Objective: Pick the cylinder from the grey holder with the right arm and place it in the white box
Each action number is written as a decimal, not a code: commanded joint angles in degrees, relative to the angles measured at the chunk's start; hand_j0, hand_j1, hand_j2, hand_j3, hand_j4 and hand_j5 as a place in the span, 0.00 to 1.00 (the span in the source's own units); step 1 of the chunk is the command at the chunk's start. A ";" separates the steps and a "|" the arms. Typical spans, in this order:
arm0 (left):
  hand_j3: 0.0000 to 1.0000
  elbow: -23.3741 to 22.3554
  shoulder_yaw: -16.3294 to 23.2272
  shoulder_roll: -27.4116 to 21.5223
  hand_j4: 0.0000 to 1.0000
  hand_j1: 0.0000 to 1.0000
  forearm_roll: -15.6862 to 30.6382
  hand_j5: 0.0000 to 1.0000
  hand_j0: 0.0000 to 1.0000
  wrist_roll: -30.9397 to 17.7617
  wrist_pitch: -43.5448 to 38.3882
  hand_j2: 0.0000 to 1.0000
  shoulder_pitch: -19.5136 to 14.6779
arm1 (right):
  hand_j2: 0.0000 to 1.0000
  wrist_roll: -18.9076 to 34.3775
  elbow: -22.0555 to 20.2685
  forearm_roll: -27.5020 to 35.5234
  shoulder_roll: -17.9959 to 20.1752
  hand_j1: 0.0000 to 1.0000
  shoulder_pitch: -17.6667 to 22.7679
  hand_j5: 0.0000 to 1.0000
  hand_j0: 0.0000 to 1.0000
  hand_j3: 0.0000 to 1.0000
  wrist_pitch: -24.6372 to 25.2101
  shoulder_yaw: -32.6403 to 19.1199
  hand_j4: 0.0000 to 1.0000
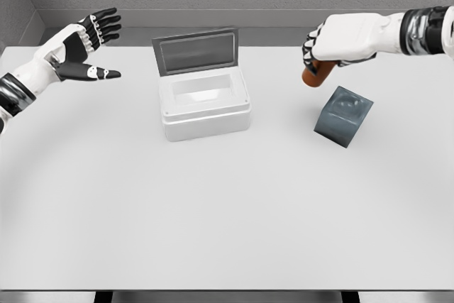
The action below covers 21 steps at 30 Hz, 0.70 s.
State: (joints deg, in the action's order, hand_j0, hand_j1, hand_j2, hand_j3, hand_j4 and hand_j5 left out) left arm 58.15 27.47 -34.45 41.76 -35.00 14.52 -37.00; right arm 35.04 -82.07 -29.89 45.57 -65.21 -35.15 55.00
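Two robot hands show over a pale counter (227,218). We see the right robot hand (333,51) at upper right, fingers wrapped around a reddish-brown cylinder (316,74), which hangs tilted in the air. Just below and to its right sits the grey holder (344,116), tipped on the counter, apart from the cylinder. Left of it, near the centre, stands the white box (206,108) with its lid (197,51) raised. At far left, the left robot hand (91,47) hovers with fingers spread, holding nothing.
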 commanded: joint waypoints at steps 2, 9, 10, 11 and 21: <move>1.00 0.04 -0.04 -0.01 1.00 1.00 0.34 1.00 1.00 0.00 -0.02 1.00 0.00 | 0.45 -0.04 0.16 0.10 -0.92 0.45 0.00 0.45 0.45 0.45 0.15 -0.07 0.45; 1.00 0.04 -0.04 -0.01 1.00 1.00 0.34 1.00 1.00 0.00 -0.02 1.00 0.00 | 0.45 -0.04 0.77 0.10 -3.29 0.45 -0.44 0.45 0.45 0.45 0.15 -0.16 0.45; 1.00 0.04 -0.04 -0.01 1.00 1.00 0.34 1.00 1.00 0.00 -0.02 1.00 0.00 | 0.45 -0.04 0.86 0.10 -3.38 0.45 -0.44 0.45 0.45 0.45 0.15 -0.16 0.45; 1.00 0.04 -0.04 -0.01 1.00 1.00 0.25 1.00 1.00 0.00 -0.02 1.00 0.00 | 0.45 -0.04 0.86 0.10 -3.82 0.45 -0.44 0.45 0.45 0.45 0.15 -0.16 0.45; 1.00 0.04 -0.04 -0.01 1.00 1.00 0.25 1.00 1.00 0.00 -0.02 1.00 -0.18 | 0.42 -0.04 1.74 0.10 -6.72 0.42 -1.49 0.42 0.42 0.42 0.15 -0.07 0.42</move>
State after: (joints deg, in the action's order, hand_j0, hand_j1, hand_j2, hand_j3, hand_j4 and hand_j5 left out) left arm 58.13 27.47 -34.40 41.72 -35.00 14.52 -37.18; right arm 35.03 -80.40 -29.95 39.39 -66.88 -35.15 54.94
